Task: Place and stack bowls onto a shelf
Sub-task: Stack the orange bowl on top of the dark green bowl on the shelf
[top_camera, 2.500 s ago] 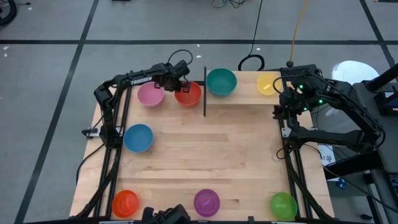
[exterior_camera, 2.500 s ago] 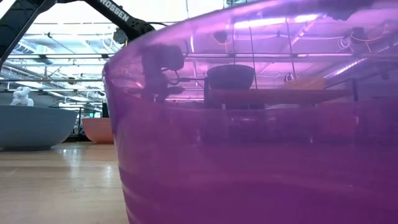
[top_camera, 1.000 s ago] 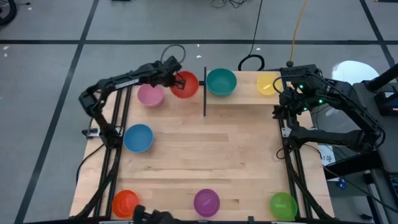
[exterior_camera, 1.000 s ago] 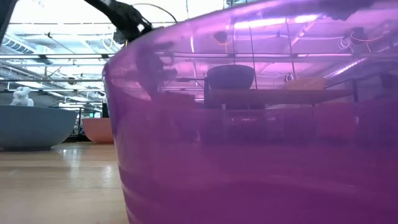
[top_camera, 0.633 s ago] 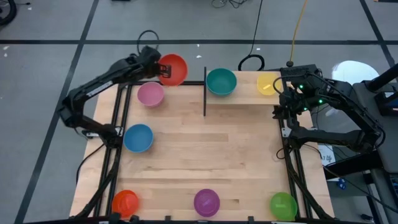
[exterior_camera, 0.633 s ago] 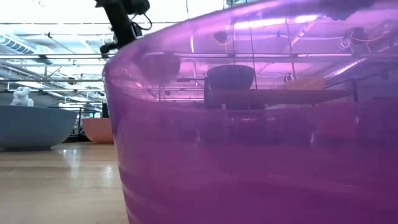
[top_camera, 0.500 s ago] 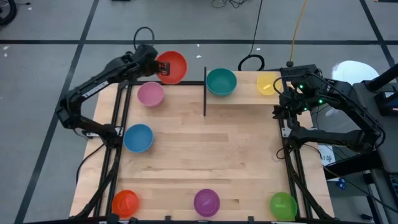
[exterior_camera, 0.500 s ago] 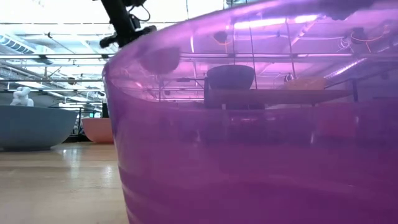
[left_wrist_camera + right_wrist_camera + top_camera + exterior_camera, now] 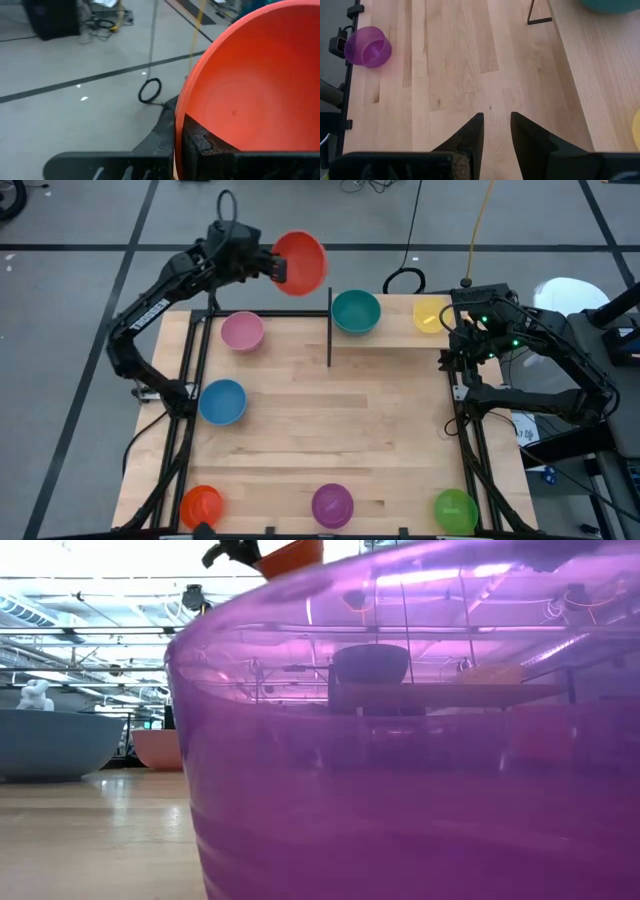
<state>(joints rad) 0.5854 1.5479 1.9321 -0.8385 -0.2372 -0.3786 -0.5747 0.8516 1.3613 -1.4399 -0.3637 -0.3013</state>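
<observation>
The red bowl (image 9: 301, 260) is in the air, tilted, beyond the table's far edge and just left of the shelf (image 9: 400, 335). The left gripper (image 9: 274, 266) pinches its rim — one finger inside the bowl, one outside. So the step in hand seems to be the carry to the shelf, where the teal bowl (image 9: 356, 311) and yellow bowl (image 9: 431, 314) already sit. Next the bowl must be levelled, brought over the shelf's post (image 9: 329, 326) and lowered — perhaps into the teal one. The right gripper (image 9: 495, 131) waits above the table by the shelf's right end, fingers a little apart.
</observation>
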